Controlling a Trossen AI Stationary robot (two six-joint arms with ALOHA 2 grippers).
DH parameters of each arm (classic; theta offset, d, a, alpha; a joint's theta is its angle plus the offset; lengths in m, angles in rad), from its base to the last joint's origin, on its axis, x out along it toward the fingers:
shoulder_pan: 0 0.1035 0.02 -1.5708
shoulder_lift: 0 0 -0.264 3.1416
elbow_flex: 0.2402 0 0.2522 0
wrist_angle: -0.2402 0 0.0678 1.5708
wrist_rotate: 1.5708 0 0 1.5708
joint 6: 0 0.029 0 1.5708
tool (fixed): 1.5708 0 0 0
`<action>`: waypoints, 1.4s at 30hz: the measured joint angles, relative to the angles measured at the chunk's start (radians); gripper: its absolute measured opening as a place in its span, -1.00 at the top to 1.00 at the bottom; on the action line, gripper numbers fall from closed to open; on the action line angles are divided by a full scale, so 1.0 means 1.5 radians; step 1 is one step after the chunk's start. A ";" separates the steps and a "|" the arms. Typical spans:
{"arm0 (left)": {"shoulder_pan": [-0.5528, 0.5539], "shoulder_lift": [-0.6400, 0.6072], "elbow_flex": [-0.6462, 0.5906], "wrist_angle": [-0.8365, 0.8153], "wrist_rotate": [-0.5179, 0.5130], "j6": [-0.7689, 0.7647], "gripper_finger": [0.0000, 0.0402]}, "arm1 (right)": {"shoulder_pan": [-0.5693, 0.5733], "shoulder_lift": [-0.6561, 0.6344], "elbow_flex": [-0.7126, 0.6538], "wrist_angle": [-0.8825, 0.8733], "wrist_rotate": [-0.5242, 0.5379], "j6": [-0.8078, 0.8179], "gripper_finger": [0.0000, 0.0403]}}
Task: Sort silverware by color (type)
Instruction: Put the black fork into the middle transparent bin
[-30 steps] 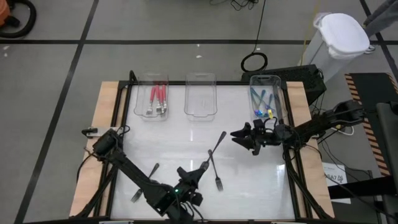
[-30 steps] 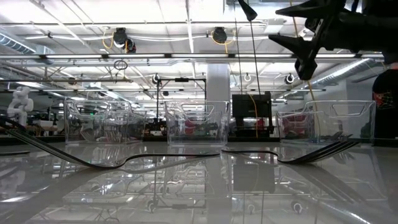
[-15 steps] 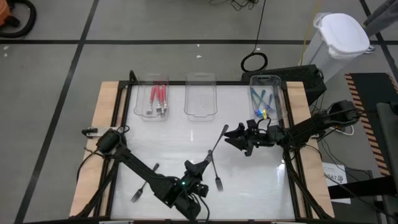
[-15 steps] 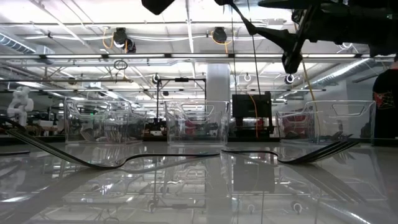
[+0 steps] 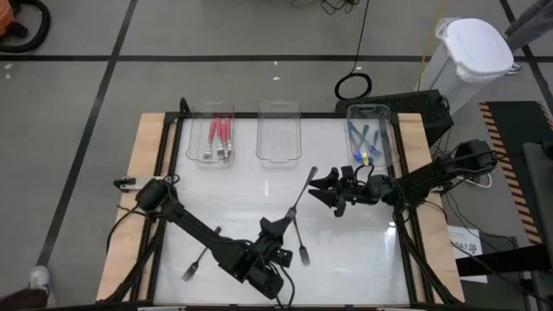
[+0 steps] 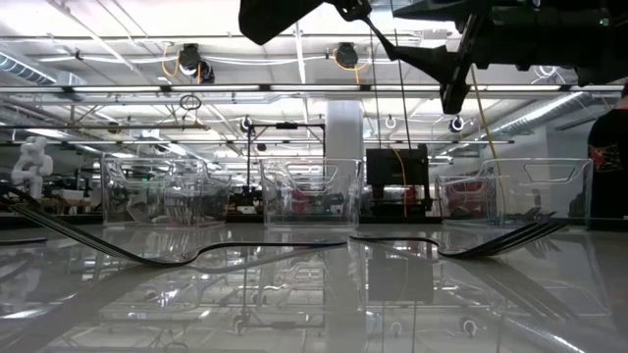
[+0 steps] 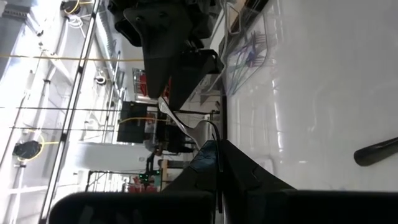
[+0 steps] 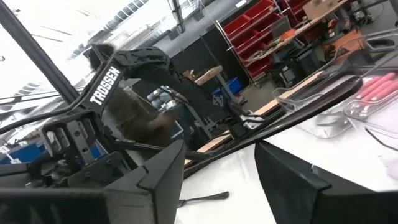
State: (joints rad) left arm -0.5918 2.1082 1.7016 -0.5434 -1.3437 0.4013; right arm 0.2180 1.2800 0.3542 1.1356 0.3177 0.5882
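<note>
My left gripper (image 5: 276,230) is shut on a black-handled fork (image 5: 298,197) over the table's middle. The fork's handle points toward my right gripper (image 5: 320,193), which hangs open just to the fork's right with nothing between its fingers. Two more black-handled forks lie flat on the table, one (image 5: 301,246) beside the left gripper and one (image 5: 200,259) toward the near left. Red-handled forks lie in the far left tray (image 5: 213,134), and blue and teal forks lie in the far right tray (image 5: 367,138). My left gripper pinches the black fork by its tined end (image 7: 216,144) between its two shut fingers. The fingers lie along the fork, nearly level, coming from the table's near side. The fork sticks out past the fingertips, lifted clear of the table, handle (image 7: 166,106) foremost.
A clear tray with nothing in it (image 5: 278,131) stands at the far middle between the other two. The glossy white table (image 5: 242,190) has wooden side rails and a dark frame. A white bin (image 5: 471,52) stands on the floor at the far right.
My left gripper has carried the black fork toward the table's right and far side while rolling, and the handle now reaches farther toward the far edge. My right gripper has gone toward the table's left, closer to the fork's handle, and has stayed open.
</note>
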 joint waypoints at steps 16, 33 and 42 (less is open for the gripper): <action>-0.006 0.000 0.000 0.001 -0.006 0.054 0.97 | 0.000 0.000 0.000 0.020 -0.002 0.119 0.05; -0.002 0.000 0.000 0.002 -0.073 0.091 0.97 | 0.000 -0.001 0.000 0.094 0.072 0.106 0.05; -0.002 0.000 0.000 0.002 -0.073 0.092 0.97 | -0.002 -0.001 0.000 0.089 0.107 0.106 0.05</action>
State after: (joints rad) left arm -0.5941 2.1082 1.7016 -0.5404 -1.4532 0.5388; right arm 0.2152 1.2793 0.3538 1.2686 0.4790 0.7471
